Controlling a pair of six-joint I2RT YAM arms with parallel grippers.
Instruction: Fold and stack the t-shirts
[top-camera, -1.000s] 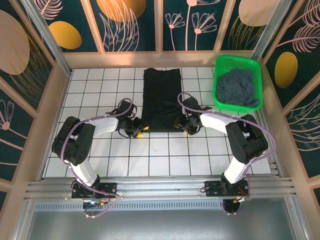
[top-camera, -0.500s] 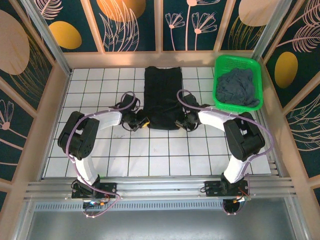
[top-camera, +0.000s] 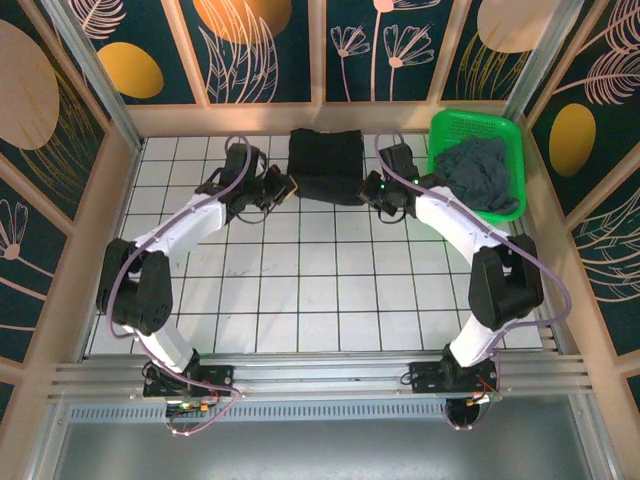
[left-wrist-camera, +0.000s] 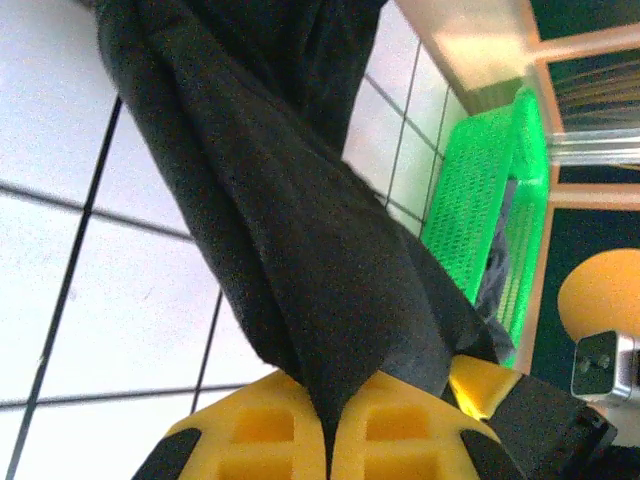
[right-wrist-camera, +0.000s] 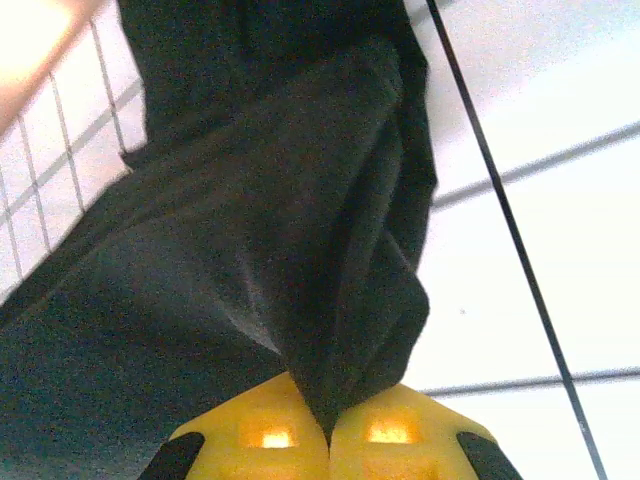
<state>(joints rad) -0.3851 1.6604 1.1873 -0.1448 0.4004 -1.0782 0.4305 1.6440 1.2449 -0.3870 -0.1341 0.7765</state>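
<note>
The black t-shirt (top-camera: 325, 165) lies at the far middle of the tiled table, its near hem lifted toward the back. My left gripper (top-camera: 285, 186) is shut on its left corner, and the black cloth (left-wrist-camera: 300, 250) runs out from between the yellow fingers (left-wrist-camera: 250, 435). At the right corner my right gripper (top-camera: 372, 190) is also shut, with black cloth (right-wrist-camera: 270, 250) pinched between its yellow fingers (right-wrist-camera: 400, 440). A slate grey-blue t-shirt (top-camera: 480, 175) lies crumpled in the green basket (top-camera: 470, 125).
The green mesh basket (left-wrist-camera: 480, 190) stands at the far right corner, just right of my right arm. Wooden walls (top-camera: 330, 118) close in the table at the back and both sides. White tiles (top-camera: 310, 290) stretch between the shirt and the arm bases.
Both grippers closed on the black t-shirt's near corners and carried them toward the back wall, lifting the long shirt's near end off the table.
</note>
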